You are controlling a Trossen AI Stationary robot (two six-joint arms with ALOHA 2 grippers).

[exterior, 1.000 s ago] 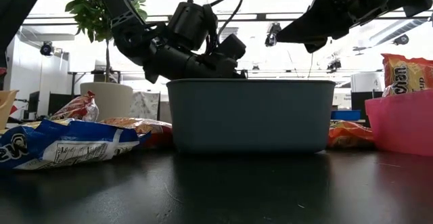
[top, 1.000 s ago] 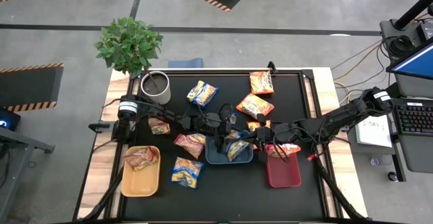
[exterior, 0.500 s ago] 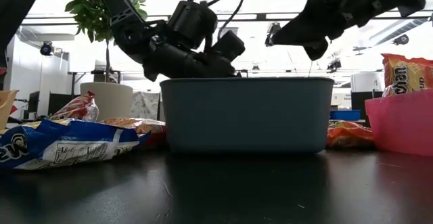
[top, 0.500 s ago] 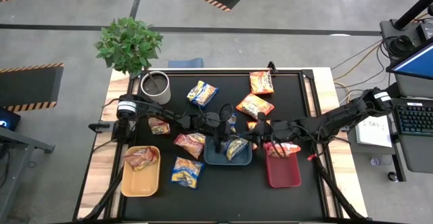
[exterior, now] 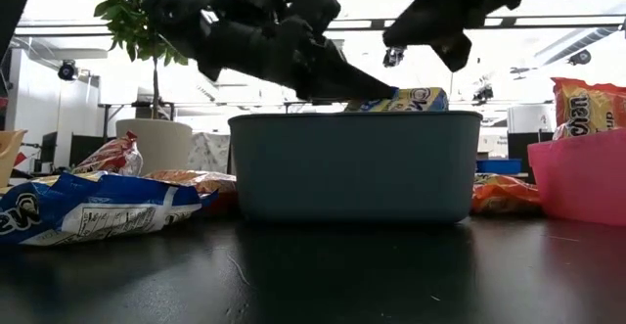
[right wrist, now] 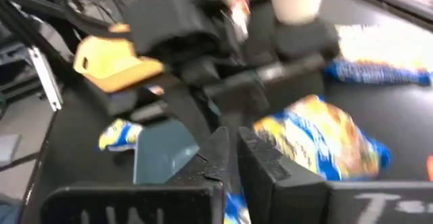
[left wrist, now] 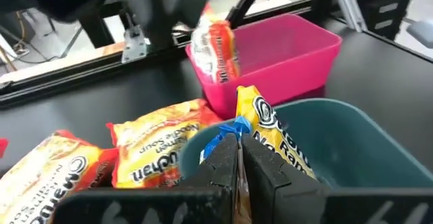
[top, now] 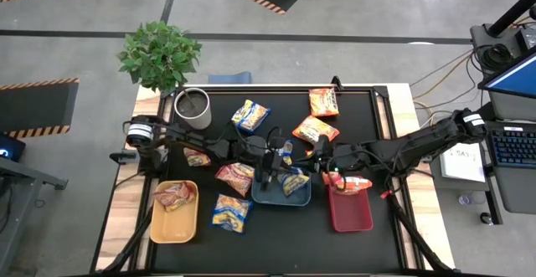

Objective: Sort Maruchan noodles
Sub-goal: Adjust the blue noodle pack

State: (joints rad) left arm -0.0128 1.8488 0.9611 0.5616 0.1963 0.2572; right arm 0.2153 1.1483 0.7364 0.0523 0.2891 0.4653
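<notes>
**Left claw gripping a blue-and-yellow packet at the blue tray**

Taking the blue tray (top: 281,190) as the landmark, on the near side of the worktop (top: 276,243), a blue-and-yellow packet (top: 230,212) is lying flat just to its left, and beyond that a yellow tray (top: 174,221) is holding a red packet (top: 173,195). Just to the blue tray's right, a red tray (top: 351,215) is sitting with an orange packet (top: 352,182) leaning over its far rim.

Over the blue tray, the left claw (left wrist: 238,158) is pinching the top of a blue-and-yellow packet (left wrist: 274,143), its fingers clenched on the wrapper, and the packet is standing tilted inside the tray with its upper end poking above the rim in the low view. The right claw (right wrist: 231,146) is hanging just above the tray's right side with its fingers close together, nothing visibly between them.

Farther back from the blue tray, 2 orange packets (top: 316,130) are lying behind it to the right, another blue-and-yellow packet (top: 249,115) behind it to the left, and a white cup (top: 193,108) at the far left corner.
</notes>
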